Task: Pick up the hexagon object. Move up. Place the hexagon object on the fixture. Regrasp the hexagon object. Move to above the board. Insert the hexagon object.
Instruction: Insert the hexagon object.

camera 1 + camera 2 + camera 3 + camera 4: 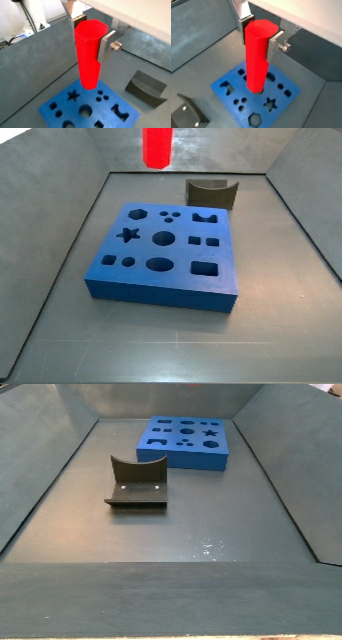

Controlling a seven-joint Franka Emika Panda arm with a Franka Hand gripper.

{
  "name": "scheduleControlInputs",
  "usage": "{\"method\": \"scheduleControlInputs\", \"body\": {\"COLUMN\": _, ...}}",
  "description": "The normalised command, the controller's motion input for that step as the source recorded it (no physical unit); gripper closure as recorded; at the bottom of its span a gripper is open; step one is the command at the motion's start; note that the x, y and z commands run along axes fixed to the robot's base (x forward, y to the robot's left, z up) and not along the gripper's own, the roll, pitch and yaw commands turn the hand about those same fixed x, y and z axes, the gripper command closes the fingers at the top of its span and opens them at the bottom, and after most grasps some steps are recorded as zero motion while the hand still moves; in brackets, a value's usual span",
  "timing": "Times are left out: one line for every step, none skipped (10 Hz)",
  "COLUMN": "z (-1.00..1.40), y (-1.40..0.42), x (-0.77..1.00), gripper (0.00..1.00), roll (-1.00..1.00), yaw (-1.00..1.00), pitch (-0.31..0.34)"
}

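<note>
My gripper (90, 40) (261, 37) is shut on the hexagon object (87, 55) (256, 55), a bright red six-sided peg that hangs upright from the upper end. Silver fingers (107, 47) press two opposite faces. In both wrist views the peg's lower end hangs over the blue board (105, 111) (251, 100). A side view shows only the lower part of the peg (158, 146) high above the board (147, 283), with the gripper itself out of frame. The board (201, 452) also lies at the far end of a side view. The fixture (210, 193) (136, 482) stands empty.
The dark fixture (147, 87) (188, 117) sits on the grey floor a short way from the board. Sloping grey walls (67, 238) (40, 474) enclose the work area on all sides.
</note>
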Motion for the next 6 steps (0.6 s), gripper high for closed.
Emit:
{"method": "scheduleControlInputs", "body": {"z": -0.39, "y": 0.9, "x": -0.12, "gripper": 1.0, "roll": -0.28, "yaw": 0.0, "pitch": -0.127}}
{"method": "scheduleControlInputs", "body": {"z": -0.44, "y": 0.89, "x": -0.13, "gripper": 1.0, "roll": -0.29, "yaw": 0.0, "pitch": -0.11}}
{"method": "scheduleControlInputs", "body": {"z": -0.26, "y": 0.63, "x": 0.08, "gripper": 1.0, "roll": -0.26, "yaw": 0.0, "pitch": 0.0}}
{"method": "scheduleControlInputs", "body": {"z": -0.02, "y": 0.03, "x": 0.08, "gripper": 1.0, "roll": -0.05, "yaw": -0.11, "pitch": 0.0}}
{"method": "scheduleControlInputs", "body": {"z": 0.0, "y": 0.0, "x": 0.09, "gripper": 1.0, "roll": 0.0, "yaw": -0.06, "pitch": 0.016}}
{"method": "scheduleControlInputs", "body": {"z": 0.0, "y": -0.03, "x": 0.1, "gripper": 1.0, "roll": 0.0, "yaw": -0.01, "pitch": 0.011}}
